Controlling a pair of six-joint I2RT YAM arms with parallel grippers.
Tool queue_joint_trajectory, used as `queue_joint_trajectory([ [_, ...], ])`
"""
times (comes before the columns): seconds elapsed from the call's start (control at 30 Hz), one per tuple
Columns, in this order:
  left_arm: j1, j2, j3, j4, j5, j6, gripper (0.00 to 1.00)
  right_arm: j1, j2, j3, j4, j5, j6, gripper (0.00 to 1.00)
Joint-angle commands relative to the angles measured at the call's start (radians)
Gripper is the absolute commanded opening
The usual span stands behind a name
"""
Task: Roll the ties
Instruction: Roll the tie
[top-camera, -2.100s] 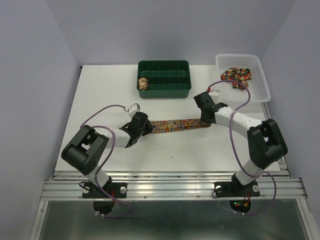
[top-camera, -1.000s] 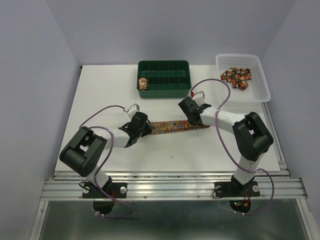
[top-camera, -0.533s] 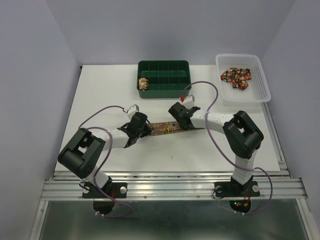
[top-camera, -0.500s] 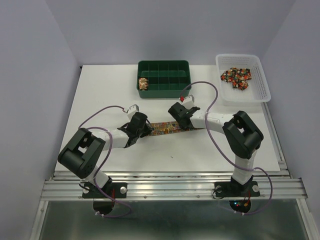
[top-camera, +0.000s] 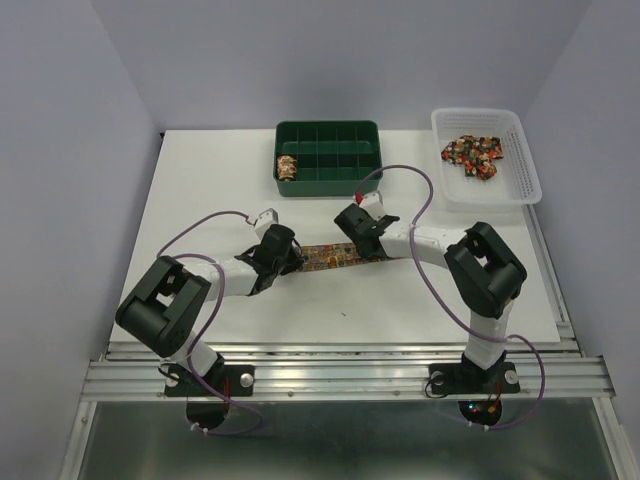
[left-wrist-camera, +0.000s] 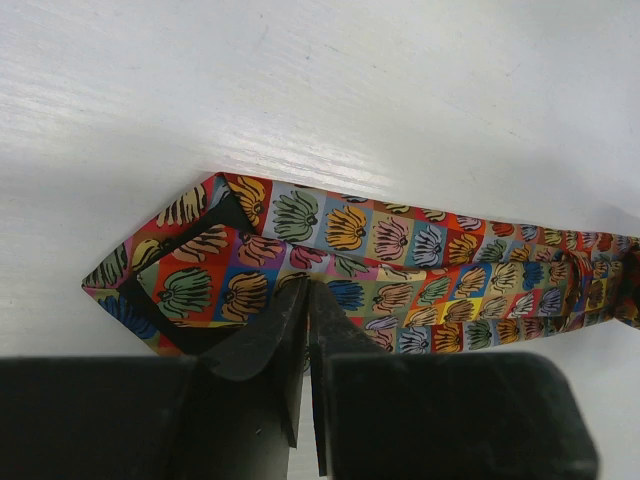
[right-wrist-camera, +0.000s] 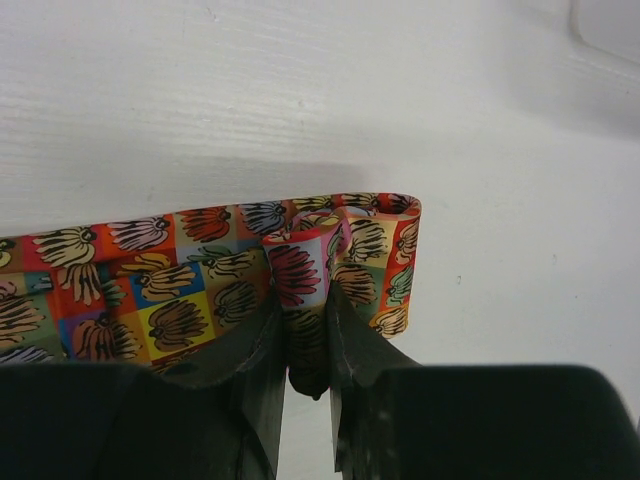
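One tie (top-camera: 328, 256), printed in red, orange, gold and dark squares, lies flat on the white table (top-camera: 200, 180) between my two grippers. My left gripper (top-camera: 293, 257) is shut on its pointed end (left-wrist-camera: 170, 285), jaws together at the fabric's near edge (left-wrist-camera: 308, 292). My right gripper (top-camera: 360, 244) is shut on the other end, which is doubled over into a loop (right-wrist-camera: 375, 230), with a fold of cloth pinched between the fingers (right-wrist-camera: 306, 300). A small rolled tie (top-camera: 287, 167) sits in the green bin's left compartment.
The green divided bin (top-camera: 330, 132) stands at the back centre. A white plastic basket (top-camera: 520, 160) at the back right holds loose ties (top-camera: 472, 155). Purple cables loop over both arms.
My right gripper has travelled left along the table with its end of the tie, folding it over and shortening the flat strip. The left gripper has stayed put.
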Motion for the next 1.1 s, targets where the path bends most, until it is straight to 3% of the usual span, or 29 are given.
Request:
queue_joint_trajectory([
  [0.0,-0.003,-0.01,-0.015,-0.061,0.021,0.029,0.17,0.018,0.008,-0.016,0.083,-0.112,0.017,0.05],
  [0.2,-0.003,-0.014,-0.011,-0.058,0.033,0.05,0.18,0.018,0.001,-0.022,0.112,-0.15,0.021,0.11],
  [0.4,-0.008,-0.048,-0.011,-0.056,0.043,0.075,0.18,0.019,-0.026,-0.045,0.137,-0.167,0.032,0.24],
  [0.63,-0.017,-0.089,-0.008,-0.061,0.041,0.103,0.18,0.016,-0.041,-0.062,0.143,-0.186,0.035,0.29],
  [0.83,-0.017,-0.094,0.0,-0.079,0.015,0.106,0.18,0.016,-0.044,-0.066,0.083,-0.111,0.046,0.09],
  [1.07,-0.017,-0.031,-0.008,-0.075,0.009,0.097,0.18,0.018,-0.052,-0.049,-0.028,-0.037,0.046,0.01],
])
